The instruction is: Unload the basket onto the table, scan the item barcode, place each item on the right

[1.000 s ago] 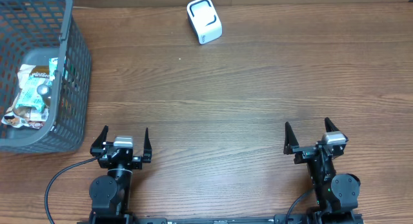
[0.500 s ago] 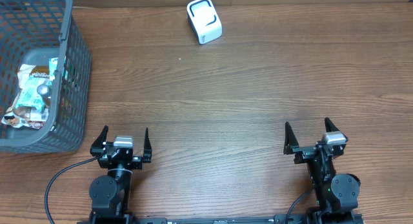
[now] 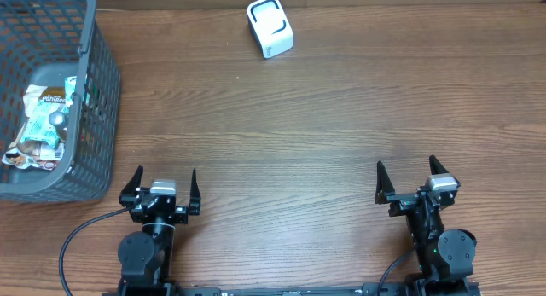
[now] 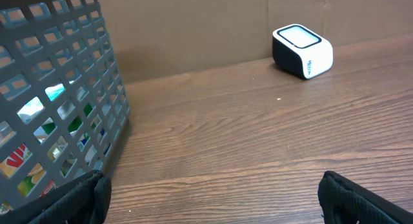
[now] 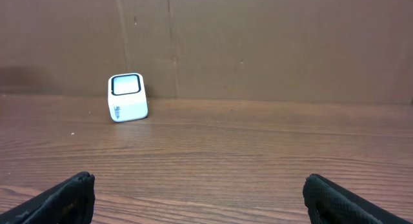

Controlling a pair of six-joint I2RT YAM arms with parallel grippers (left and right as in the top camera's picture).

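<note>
Left pincer (image 3: 166, 172) and right pincer (image 3: 406, 164): jaws wide apart, holding nothing.
Both stand at the near edge of the brown wooden table (image 3: 299, 117). The green-and-white foil packet (image 3: 41, 125) lies inside the grey plastic mesh basket (image 3: 94, 91) at the left edge. The white box-shaped scanner (image 3: 270, 27) sits near the far edge.

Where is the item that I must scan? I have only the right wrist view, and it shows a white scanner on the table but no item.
Observer: It is in a grey basket on the left arm's side, outside your view.
Operator: What lies in the basket?
Observer: Some printed packets, piled together; I can make out no barcode.
Operator: Is the left gripper close to them?
Observer: No. The left gripper stands open near its base, apart from the basket and holding nothing.
</note>
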